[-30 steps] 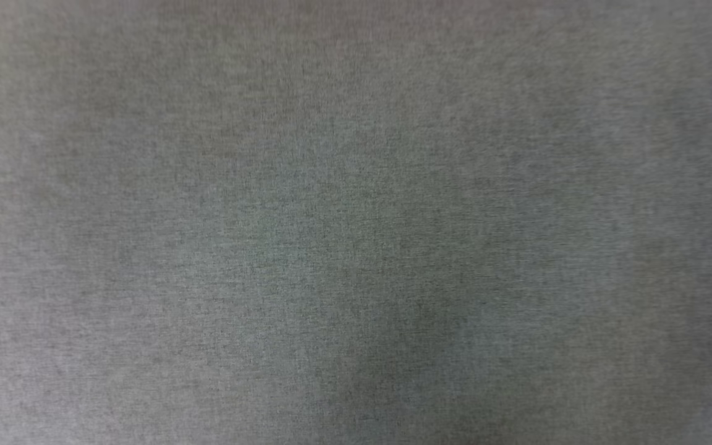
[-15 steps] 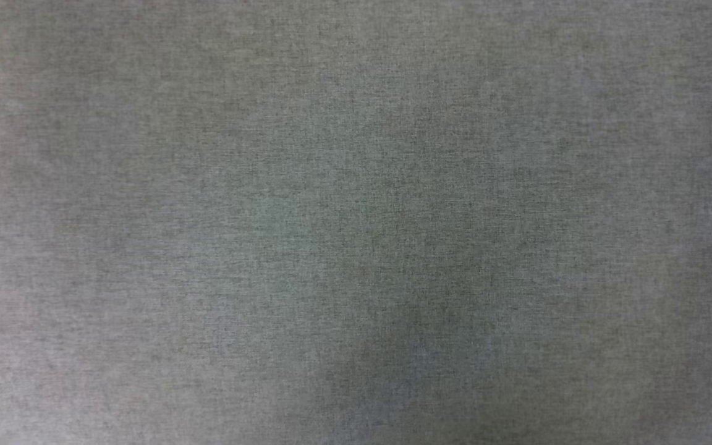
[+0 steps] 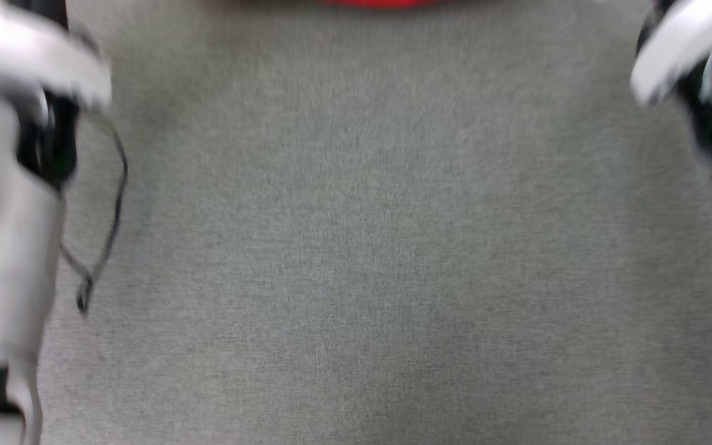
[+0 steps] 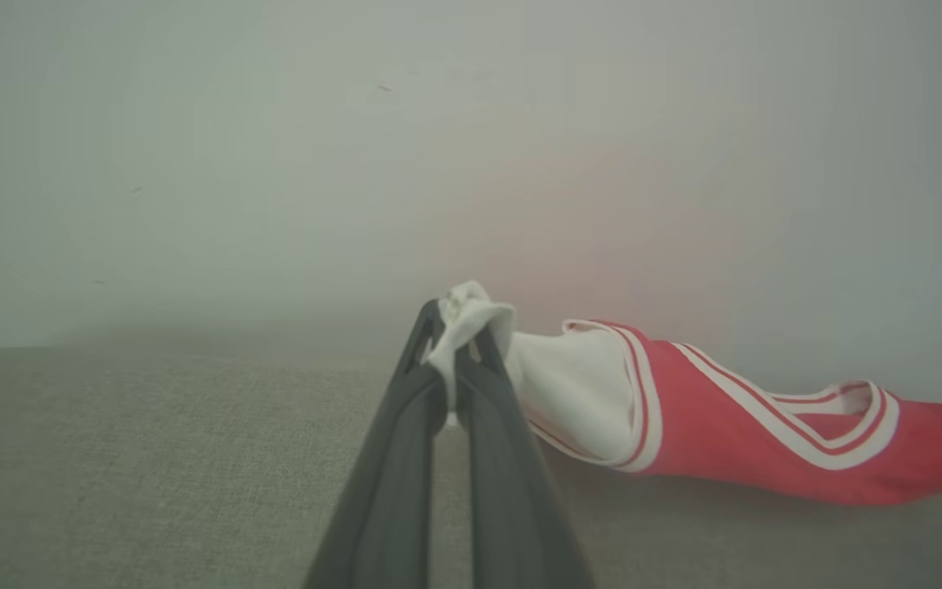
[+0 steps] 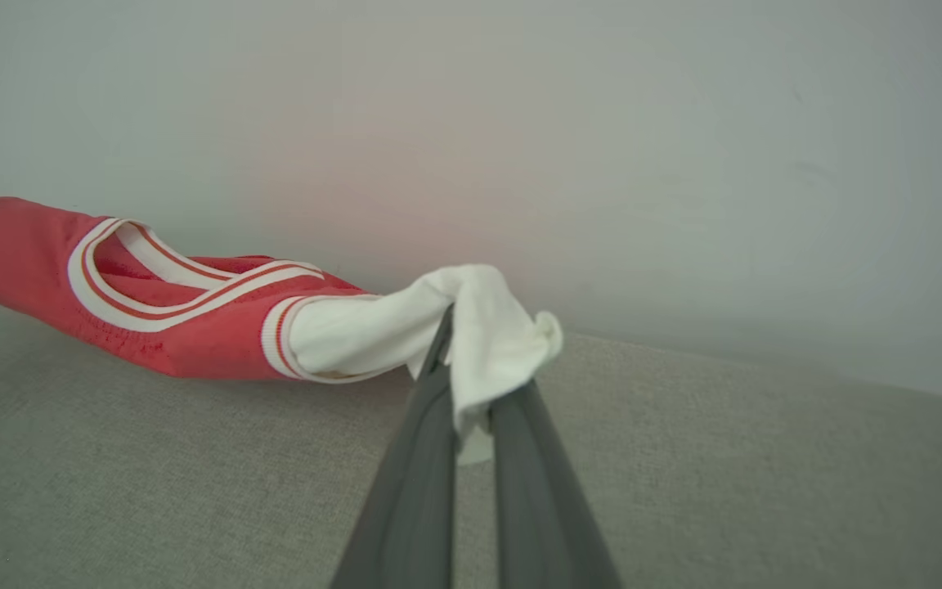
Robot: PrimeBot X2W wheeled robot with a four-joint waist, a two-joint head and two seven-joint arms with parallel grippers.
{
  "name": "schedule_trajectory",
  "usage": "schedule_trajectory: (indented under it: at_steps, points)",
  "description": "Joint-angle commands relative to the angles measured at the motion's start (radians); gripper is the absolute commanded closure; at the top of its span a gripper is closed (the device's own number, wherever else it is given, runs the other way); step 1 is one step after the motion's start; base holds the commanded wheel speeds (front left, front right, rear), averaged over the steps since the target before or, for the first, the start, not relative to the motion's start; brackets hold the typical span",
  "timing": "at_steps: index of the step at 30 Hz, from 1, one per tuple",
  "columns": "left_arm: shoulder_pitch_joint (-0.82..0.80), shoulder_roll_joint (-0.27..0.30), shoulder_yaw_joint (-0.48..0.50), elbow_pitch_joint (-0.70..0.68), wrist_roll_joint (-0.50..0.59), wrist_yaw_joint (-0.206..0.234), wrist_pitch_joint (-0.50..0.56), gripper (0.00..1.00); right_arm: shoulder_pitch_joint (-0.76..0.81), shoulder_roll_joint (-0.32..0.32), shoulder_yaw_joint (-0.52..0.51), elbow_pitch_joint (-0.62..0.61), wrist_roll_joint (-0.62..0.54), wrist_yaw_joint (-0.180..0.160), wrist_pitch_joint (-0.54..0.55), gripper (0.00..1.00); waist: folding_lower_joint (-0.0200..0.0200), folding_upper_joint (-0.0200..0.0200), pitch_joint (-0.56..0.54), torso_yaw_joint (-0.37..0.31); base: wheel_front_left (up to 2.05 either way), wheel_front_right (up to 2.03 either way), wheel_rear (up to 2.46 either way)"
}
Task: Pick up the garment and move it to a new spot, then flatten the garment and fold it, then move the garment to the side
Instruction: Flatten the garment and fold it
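Low over the grey fabric surface (image 4: 111, 458), the left fingers (image 4: 424, 372) and right fingers (image 5: 430, 393) each clamp a white sleeve (image 5: 356, 335), the red shirt (image 4: 708, 425) stretched between them near the far edge; likely mid-move, next needing an even lowering to flatten.

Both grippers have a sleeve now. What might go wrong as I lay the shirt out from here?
1. The left gripper and right gripper each pinch just a small bunch of the garment at a white sleeve end; pulling it taut may slip one out.
2. The head view is blurred, with the garment's red edge at its top border, so flatness is hard to judge.
3. A loose black cable loops beside the left forearm and might snag.
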Motion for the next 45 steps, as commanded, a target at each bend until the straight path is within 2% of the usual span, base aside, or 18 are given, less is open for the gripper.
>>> schedule_trajectory:
  at_steps: [1, 3, 5, 10, 11, 16, 22, 25, 26, 27, 28, 32, 37, 41, 45]
  points:
    - [0.12, 0.018, 0.029, -0.052, -0.01, 0.001, -0.007, 1.0, 0.114, -0.017, -0.004, -0.051, 0.023, -0.001, -0.005, 1.0, 0.0, 0.0, -0.119, -0.011, 0.0, 0.0, 0.0]
    - [0.182, 0.024, 0.043, -0.084, -0.011, 0.001, -0.007, 1.0, 0.172, -0.024, -0.006, -0.077, 0.031, -0.001, 0.002, 1.0, 0.0, 0.0, -0.141, -0.014, 0.0, 0.0, 0.0]
    - [0.311, 0.024, 0.074, -0.151, -0.022, 0.013, -0.007, 1.0, 0.285, -0.033, -0.019, -0.142, 0.039, -0.001, 0.008, 1.0, 0.0, 0.0, -0.181, -0.021, 0.0, 0.0, 0.0]
    - [0.62, 0.026, 0.116, -0.328, -0.029, 0.088, -0.007, 1.0, 0.565, -0.033, -0.088, -0.302, 0.036, -0.001, 0.064, 1.0, 0.0, 0.0, -0.265, -0.033, 0.0, 0.0, 0.0]
    - [0.79, 0.024, 0.122, -0.432, -0.043, 0.14, 0.008, 1.0, 0.747, -0.008, -0.152, -0.394, 0.018, -0.001, 0.116, 1.0, 0.0, 0.0, -0.31, -0.03, 0.0, 0.0, 0.0]
    - [1.035, 0.016, 0.134, -0.592, -0.081, 0.229, 0.054, 1.0, 1.031, 0.055, -0.261, -0.539, -0.012, -0.001, 0.219, 1.0, 0.0, 0.0, -0.367, -0.022, 0.0, 0.0, 0.0]
    - [1.258, 0.02, 0.135, -0.738, -0.115, 0.317, 0.131, 1.0, 1.3, 0.133, -0.345, -0.653, -0.055, -0.001, 0.354, 1.0, 0.0, 0.0, -0.413, -0.014, 0.0, 0.0, 0.0]
    - [1.329, 0.017, 0.123, -0.775, -0.122, 0.351, 0.165, 1.0, 1.377, 0.167, -0.362, -0.693, -0.083, -0.001, 0.41, 1.0, 0.0, 0.0, -0.423, -0.013, 0.0, 0.0, 0.0]
    - [1.346, 0.016, 0.118, -0.786, -0.122, 0.36, 0.174, 1.0, 1.397, 0.17, -0.37, -0.702, -0.097, -0.001, 0.426, 0.93, 0.0, 0.0, -0.427, -0.01, 0.0, 0.0, 0.0]
    - [1.358, 0.015, 0.116, -0.796, -0.12, 0.369, 0.178, 1.0, 1.408, 0.181, -0.377, -0.71, -0.1, -0.001, 0.438, 0.68, 0.0, 0.0, -0.429, -0.008, 0.0, 0.0, 0.0]
    - [1.366, 0.009, 0.114, -0.807, -0.125, 0.375, 0.184, 1.0, 1.42, 0.191, -0.38, -0.713, -0.103, -0.001, 0.451, 0.0, 0.0, 0.0, -0.432, -0.005, 0.0, 0.0, 0.0]
    - [1.363, 0.006, 0.097, -0.849, -0.122, 0.375, 0.192, 1.0, 1.395, 0.201, -0.392, -0.762, -0.107, -0.001, 0.442, 0.0, 0.0, 0.0, -0.434, 0.009, 0.0, 0.0, 0.0]
    - [1.333, 0.018, 0.076, -0.898, -0.088, 0.381, 0.198, 1.0, 1.267, 0.202, -0.455, -0.795, -0.099, -0.001, 0.354, 0.0, 0.0, 0.0, -0.424, 0.024, 0.0, 0.0, 0.0]
    - [1.299, 0.034, 0.057, -0.939, -0.052, 0.388, 0.203, 1.0, 1.085, 0.189, -0.513, -0.702, -0.088, -0.001, 0.306, 0.0, 0.0, 0.0, -0.384, 0.046, 0.0, 0.0, 0.0]
    - [1.235, 0.042, 0.035, -0.971, -0.01, 0.382, 0.2, 1.0, 0.85, 0.143, -0.562, -0.514, -0.077, -0.001, 0.283, 0.0, 0.0, 0.0, -0.312, 0.103, 0.0, 0.0, 0.0]
